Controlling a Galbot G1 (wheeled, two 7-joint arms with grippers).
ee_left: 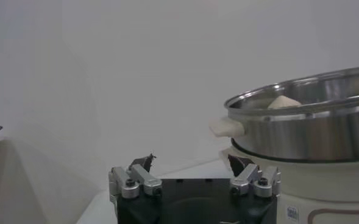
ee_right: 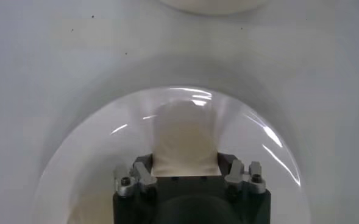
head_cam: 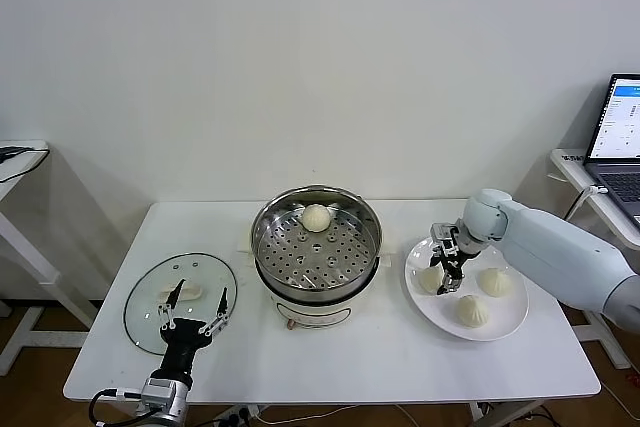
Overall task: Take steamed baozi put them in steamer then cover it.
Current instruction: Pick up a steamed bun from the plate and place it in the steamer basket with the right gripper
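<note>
My right hand (head_cam: 441, 272) down on white plate (head_cam: 510, 322), fingers closing around leftmost baozi (ee_right: 184, 141), bun between jaws. Two more buns on plate beside it. Steamer (head_cam: 316, 243) lies to my left of plate, one bun already on its tray. My left hand (head_cam: 196, 311) idle, fingers apart, over glass cover (head_cam: 145, 292) on table (head_cam: 400, 357).
</note>
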